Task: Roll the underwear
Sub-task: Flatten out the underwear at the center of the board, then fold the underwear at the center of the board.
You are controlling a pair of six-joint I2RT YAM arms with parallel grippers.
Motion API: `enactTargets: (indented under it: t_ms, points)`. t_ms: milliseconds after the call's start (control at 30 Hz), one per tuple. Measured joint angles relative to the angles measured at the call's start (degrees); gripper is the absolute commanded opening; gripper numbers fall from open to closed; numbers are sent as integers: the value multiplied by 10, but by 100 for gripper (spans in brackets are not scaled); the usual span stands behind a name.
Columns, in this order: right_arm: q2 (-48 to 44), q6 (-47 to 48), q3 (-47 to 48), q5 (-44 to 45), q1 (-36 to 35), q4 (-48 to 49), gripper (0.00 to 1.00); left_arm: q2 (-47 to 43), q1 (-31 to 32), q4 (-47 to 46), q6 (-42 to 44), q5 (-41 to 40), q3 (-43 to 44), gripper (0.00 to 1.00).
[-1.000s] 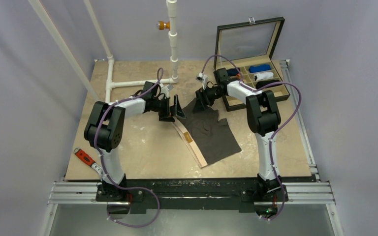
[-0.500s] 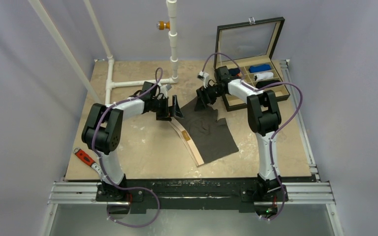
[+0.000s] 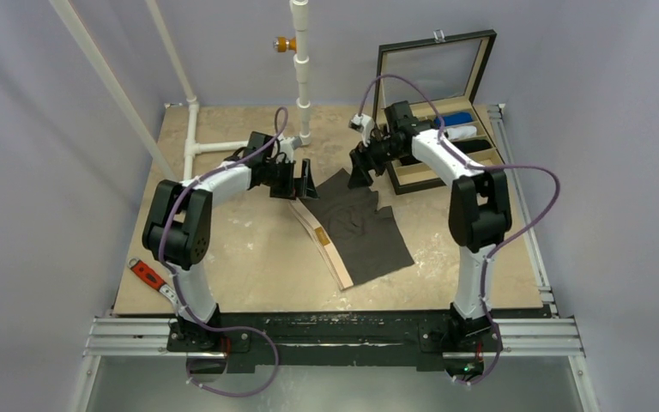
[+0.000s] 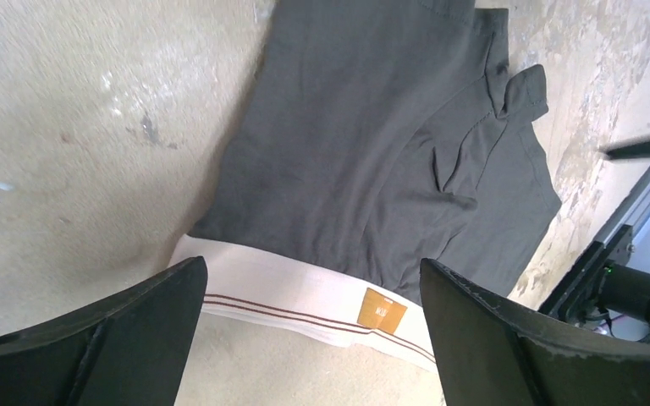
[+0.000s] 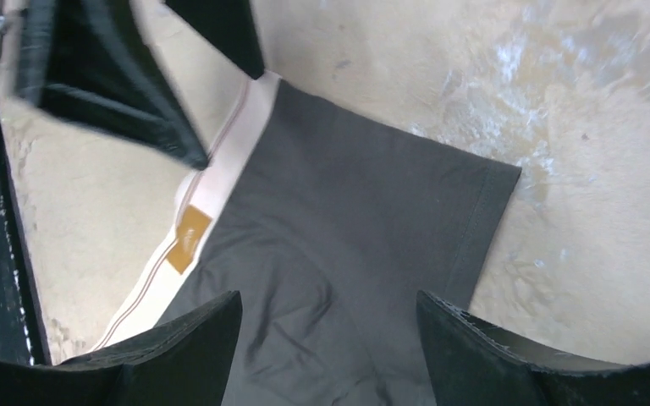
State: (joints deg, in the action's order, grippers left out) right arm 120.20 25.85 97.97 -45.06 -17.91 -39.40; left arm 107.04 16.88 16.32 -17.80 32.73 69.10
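From above, a dark box (image 3: 429, 182) sits at the far right corner of the desk (image 3: 249, 257), its clear-paned lid (image 3: 433, 73) standing upright. Its pale dividers form small compartments. One holds a blue roll (image 3: 456, 118) and the one nearer holds a white roll (image 3: 463, 133). The right arm hides part of the rest. The underwear (image 3: 365, 227) lies spread flat on the mottled beige desk between the two arms, outside the box. It is a charcoal grey piece with a pale waistband (image 3: 326, 245) along its left edge. The left tool (image 3: 302, 182) hangs at the far end of the waistband, and the right tool (image 3: 362, 172) hangs at the garment's far corner.

The left wrist view shows soft, matte fabric with a few raised creases near the middle of the underwear (image 4: 347, 144). The waistband (image 4: 288, 292) is cream with two thin brown stripes and a small orange label (image 4: 381, 309). The left tool (image 4: 311, 271) is spread wide above it, gripping nothing.

In the right wrist view, the underwear (image 5: 347, 220) shows a stitched leg hem on the right. The waistband (image 5: 220, 169) runs diagonally past the label (image 5: 188, 239). The right tool (image 5: 328, 300) is spread over the cloth, pinching nothing.
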Motion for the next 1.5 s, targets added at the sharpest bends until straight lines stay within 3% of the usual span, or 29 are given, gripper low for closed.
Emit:
enactTargets:
  t_ms: [133, 300, 500, 733, 867, 1133, 1367, 1500]
  points:
    - [-98, 53, -36, 26, 0, -40, 75, -5, -1, 21, 34, -14, 24, 96]
    - [-223, 129, -149, 89, 0, -80, 73, -47, -4, 46, 84, -22, 26, 96]
    - [-355, 199, -340, 196, 0, -99, 70, -176, 6, 82, 178, -25, -1, 95]
    - [-490, 264, -492, 278, -1, -85, 65, -296, 74, 130, 276, -64, -45, 95]
    - [-514, 285, -550, 301, -4, -70, 63, -313, 106, 147, 300, -77, -66, 94]
    - [-507, 293, -587, 321, -27, 0, 61, -314, 109, 164, 325, -106, -81, 94]
    - [-479, 291, -611, 327, -51, 43, 56, -314, 109, 164, 335, -117, -82, 94]
    - [-478, 289, -619, 335, -63, 50, 48, -314, 109, 165, 335, -119, -83, 94]
